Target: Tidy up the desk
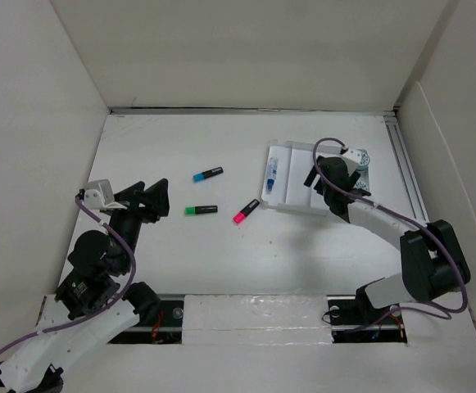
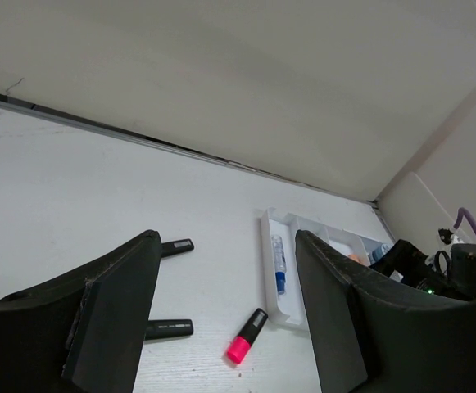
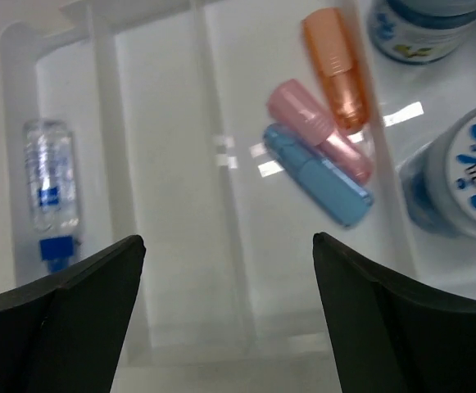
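The desk (image 1: 180, 262) is a white tabletop with white walls. Three highlighters lie at its middle: blue (image 1: 207, 173), green (image 1: 201, 210) and pink (image 1: 246, 211). My left gripper (image 1: 156, 200) is open and empty, just left of the green one. In the left wrist view its jaws (image 2: 228, 239) frame the pink highlighter (image 2: 247, 336). My right gripper (image 1: 314, 176) is open and empty above the white compartmented tray (image 1: 291, 205). In the right wrist view it (image 3: 228, 240) hovers over an empty tray compartment (image 3: 172, 164).
The tray holds a clear blue-capped tube (image 3: 49, 184), small orange (image 3: 336, 65), pink (image 3: 311, 123) and blue (image 3: 319, 176) pieces, and round blue-labelled jars (image 3: 467, 164). White walls close in the desk on the left, back and right.
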